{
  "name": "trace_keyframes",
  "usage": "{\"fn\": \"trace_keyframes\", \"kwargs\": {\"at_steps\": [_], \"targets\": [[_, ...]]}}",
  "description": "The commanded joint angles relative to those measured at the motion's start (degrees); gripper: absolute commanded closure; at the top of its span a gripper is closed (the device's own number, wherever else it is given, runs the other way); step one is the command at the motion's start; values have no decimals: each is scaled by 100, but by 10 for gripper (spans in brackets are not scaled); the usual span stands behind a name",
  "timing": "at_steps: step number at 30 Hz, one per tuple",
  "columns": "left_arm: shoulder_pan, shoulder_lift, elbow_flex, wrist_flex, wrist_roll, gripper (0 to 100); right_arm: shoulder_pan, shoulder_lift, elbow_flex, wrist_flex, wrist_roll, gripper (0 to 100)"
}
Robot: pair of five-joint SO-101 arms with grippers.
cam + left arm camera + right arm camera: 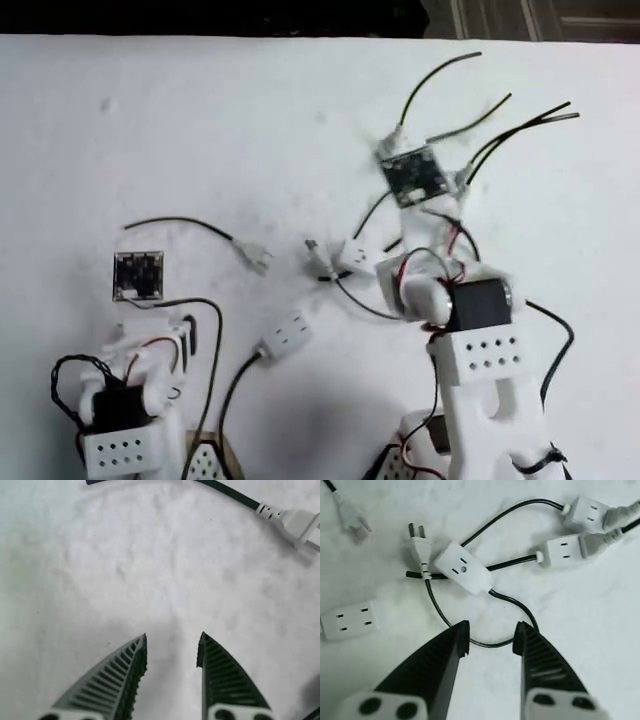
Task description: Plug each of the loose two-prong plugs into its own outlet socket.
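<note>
Logging from overhead: loose plug [253,256] lying on bench [100,130], unplugged. Left wrist: my left gripper [173,639] spread, empty, plug well apart. Right wrist: right gripper [491,627] spread over cord loop [437,611], two-prong plug [418,547] beside socket [462,572] (grasping it comes next, I judge).

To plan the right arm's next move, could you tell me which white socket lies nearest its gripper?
The single socket beside a loose plug, straight ahead of the right gripper; the others lie farther off.
</note>
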Motion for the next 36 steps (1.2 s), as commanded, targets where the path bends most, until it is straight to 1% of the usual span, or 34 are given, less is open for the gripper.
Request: {"fn": "trace_keyframes", "kwargs": {"at_steps": [1,5,8,10,21,29,33,36], "targets": [[-31,-22,-18,26,62,823,-541,119,-9,31,53,858],[-31,-22,-18,26,62,823,-989,927,-44,4,-369,858],[-31,-22,-18,26,62,823,-1349,1534,-26,-13,-404,858],[-31,-22,-18,26,62,823,-1552,1868,0,-207,-422,858],[-31,-22,-18,26,62,823,-1631,3653,0,-1499,-422,858],[-31,-22,-18,26,62,823,-1657,4013,9,-1604,-422,858],[-31,-22,-18,26,62,823,-1666,3829,273,-1631,-396,858],[-31,-22,-18,26,62,823,-1648,3521,545,-1877,-387,858]]}}
